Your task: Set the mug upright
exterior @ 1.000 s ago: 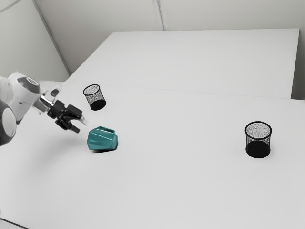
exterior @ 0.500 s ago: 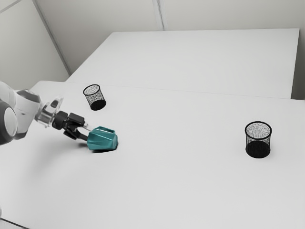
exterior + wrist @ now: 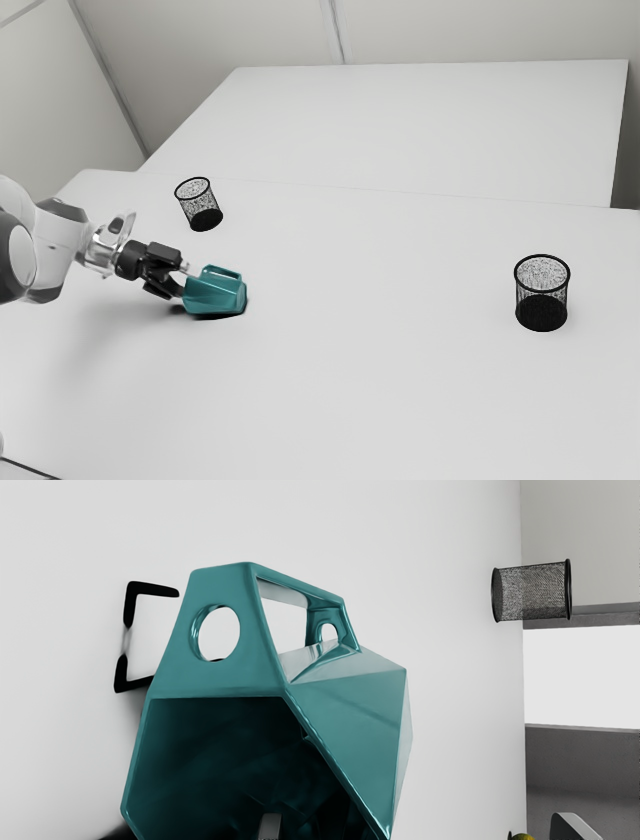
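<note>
one teal mug point(image 3: 214, 291) is seen tipped over on the table point(image 3: 380, 390) at the exterior view's left, its mouth turned toward the gripper point(image 3: 184, 280) and its base toward the exterior view's right. the handle point(image 3: 221, 272) is turned to the far side. one wire cup point(image 3: 201, 206) is placed beyond the mug, and another wire cup point(image 3: 541, 293) is stood well apart at the exterior view's right. the hand is held low, with its fingers directed at the mouth.

in the wrist view, the pincer is seen to be released: one finger point(image 3: 270, 827) is set within the mouth and the other finger point(image 3: 575, 825) outside, with the upper wall between them and nothing clenched. whether the inner finger is touching the mug cannot be told.

the wall is best gripped squarely, it is judged, so the hand should be centred before the fingers are drawn together; if it is closed off-centre, the mug may be dragged or rolled. a slanted, smooth side could slip, so a firm hold is advised before any weight is taken. the mug should then be lifted slightly and the mouth swung upward in a slow arc, until the base is faced down. it should be lowered flat and let go only once it is steady.
</note>
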Motion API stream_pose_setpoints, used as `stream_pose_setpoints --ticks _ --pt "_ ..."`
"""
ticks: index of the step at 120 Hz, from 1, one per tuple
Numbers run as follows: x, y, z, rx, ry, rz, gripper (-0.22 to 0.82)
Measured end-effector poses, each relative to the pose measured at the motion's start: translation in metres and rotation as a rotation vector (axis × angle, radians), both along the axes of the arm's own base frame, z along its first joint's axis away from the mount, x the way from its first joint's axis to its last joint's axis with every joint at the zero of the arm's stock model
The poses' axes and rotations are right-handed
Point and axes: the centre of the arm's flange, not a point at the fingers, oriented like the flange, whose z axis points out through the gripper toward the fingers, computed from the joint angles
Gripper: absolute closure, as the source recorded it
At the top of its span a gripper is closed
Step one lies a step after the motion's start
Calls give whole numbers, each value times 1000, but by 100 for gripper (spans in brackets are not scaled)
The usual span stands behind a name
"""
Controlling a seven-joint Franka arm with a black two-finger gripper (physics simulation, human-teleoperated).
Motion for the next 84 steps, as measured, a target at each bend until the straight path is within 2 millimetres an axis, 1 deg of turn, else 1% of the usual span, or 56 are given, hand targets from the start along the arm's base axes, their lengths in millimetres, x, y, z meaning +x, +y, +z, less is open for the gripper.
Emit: stream_pose_setpoints --ticks 9,84 --pt "0 -1 0 -2 -2 -1 10" --pt "-1 -7 -4 -9 -8 -4 66"
